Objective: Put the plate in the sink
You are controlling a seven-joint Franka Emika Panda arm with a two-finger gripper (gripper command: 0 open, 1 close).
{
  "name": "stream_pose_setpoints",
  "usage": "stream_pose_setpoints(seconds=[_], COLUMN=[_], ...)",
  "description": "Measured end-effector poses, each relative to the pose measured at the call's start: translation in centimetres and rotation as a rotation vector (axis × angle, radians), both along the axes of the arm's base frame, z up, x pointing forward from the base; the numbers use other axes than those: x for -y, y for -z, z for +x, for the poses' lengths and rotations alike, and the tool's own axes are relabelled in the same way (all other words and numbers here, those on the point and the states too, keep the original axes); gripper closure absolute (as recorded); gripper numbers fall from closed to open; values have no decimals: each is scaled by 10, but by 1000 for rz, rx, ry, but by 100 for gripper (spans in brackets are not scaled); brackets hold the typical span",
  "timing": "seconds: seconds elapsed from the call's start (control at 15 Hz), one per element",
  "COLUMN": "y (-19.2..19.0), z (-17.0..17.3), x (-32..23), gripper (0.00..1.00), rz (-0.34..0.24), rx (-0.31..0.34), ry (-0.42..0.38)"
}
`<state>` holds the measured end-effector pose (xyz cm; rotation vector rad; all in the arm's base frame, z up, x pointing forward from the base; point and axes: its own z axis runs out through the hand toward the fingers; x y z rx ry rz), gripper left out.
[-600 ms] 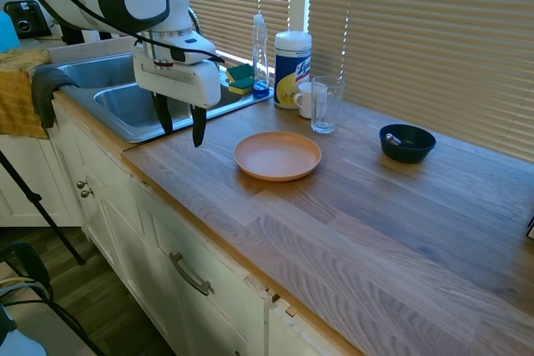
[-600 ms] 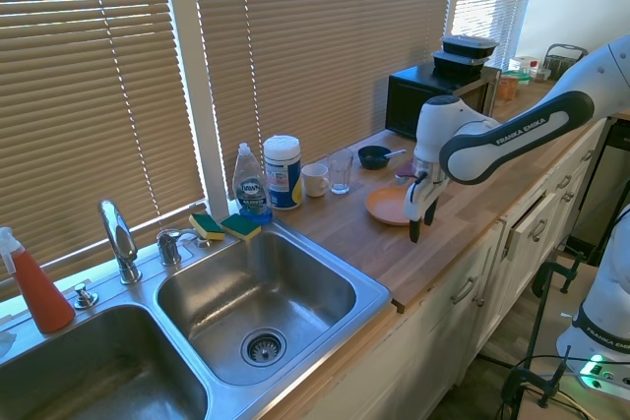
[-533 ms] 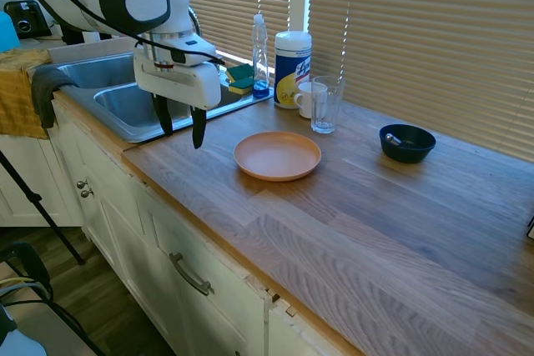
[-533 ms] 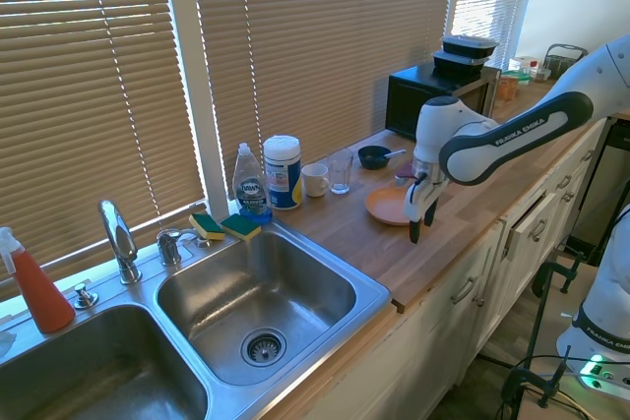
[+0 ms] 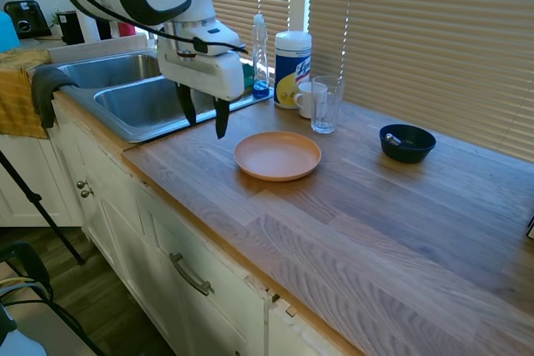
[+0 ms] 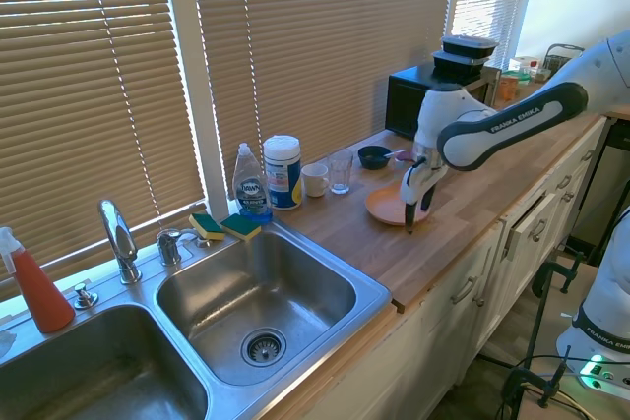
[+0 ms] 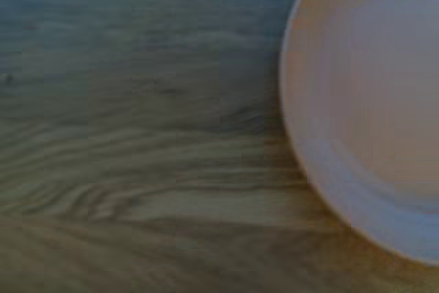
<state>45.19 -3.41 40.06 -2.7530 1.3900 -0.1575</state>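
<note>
Plate (image 5: 277, 156) lay flat on desk (image 5: 375, 214), ungrasped. End effector (image 5: 204, 119) hovered beside it, open, empty. Grasp, carry to sink (image 6: 258, 294) remained.

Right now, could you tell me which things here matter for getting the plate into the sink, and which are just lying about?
For the job: plate, sink, gripper with jaws open.

Lying about: glass, mug, blue bowl, wipes canister, dish soap bottle, sponges.
</note>
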Motion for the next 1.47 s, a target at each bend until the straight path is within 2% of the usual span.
stream_pose_setpoints(seconds=[0.47, 0.87, 1.0, 1.27, 1.47], y=[14, 39, 49, 68, 71], z=[47, 53, 55, 63, 68], x=[100, 175, 188, 197, 199], gripper=[0, 0, 0, 0, 0], rz=[42, 91, 120, 203, 230], rx=[1, -17, -21, -20, -23], ry=[136, 231, 229, 177, 153])
